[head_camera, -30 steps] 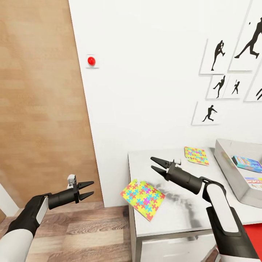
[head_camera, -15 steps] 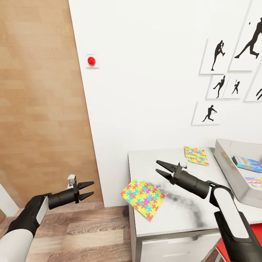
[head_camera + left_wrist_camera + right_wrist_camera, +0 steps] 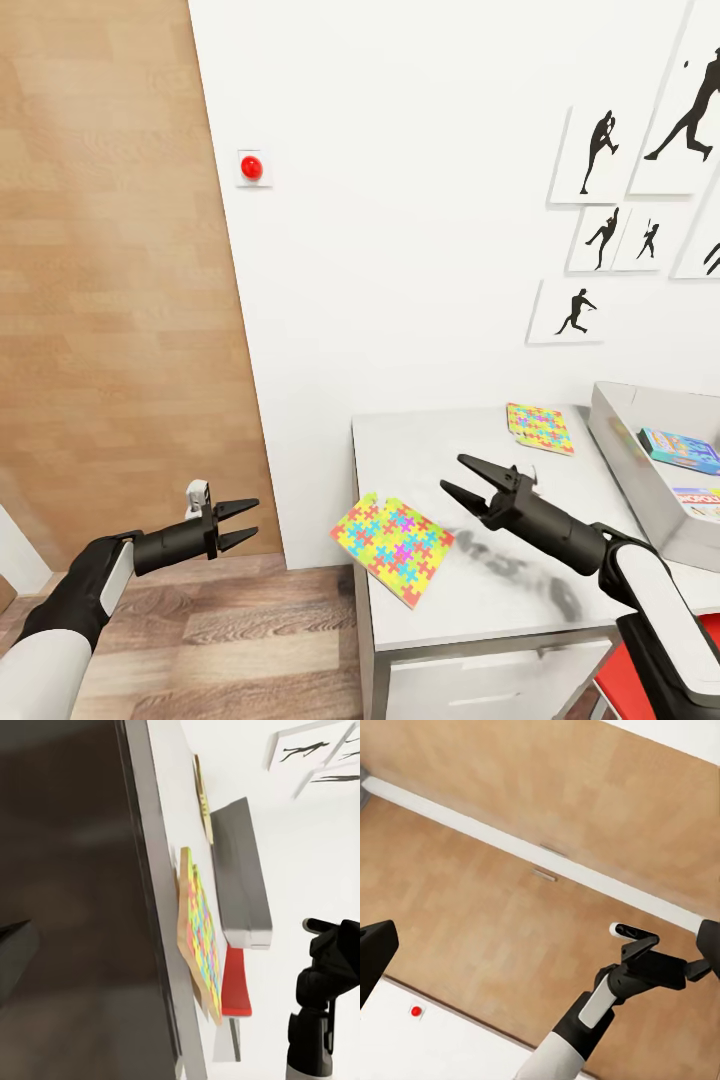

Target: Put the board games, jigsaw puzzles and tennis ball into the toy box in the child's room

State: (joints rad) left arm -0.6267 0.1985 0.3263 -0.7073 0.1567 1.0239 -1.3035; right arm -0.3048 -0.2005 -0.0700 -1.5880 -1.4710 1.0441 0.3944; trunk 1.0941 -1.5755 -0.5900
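My left gripper [image 3: 238, 524] hangs at the lower left of the frame over the wooden floor [image 3: 240, 640], fingers spread and empty, well off the table [image 3: 470, 600]. My right gripper [image 3: 468, 485] hovers over the tabletop at lower centre, fingers parted with nothing between them, just beside the nearer puzzle [image 3: 392, 533], which lies half off the table's front left corner. I judge that I am lining up to take this puzzle; the next move calls for lowering onto its overhanging edge and pinching it without pushing it off. The second puzzle [image 3: 540, 428] lies flat farther back, near the toy box [image 3: 625, 450] at the right edge, where two board games [image 3: 680, 450] already rest. Nothing stands between me and the box. Beyond are silhouette pictures [image 3: 600, 150] and a red button [image 3: 251, 167] on the wall.
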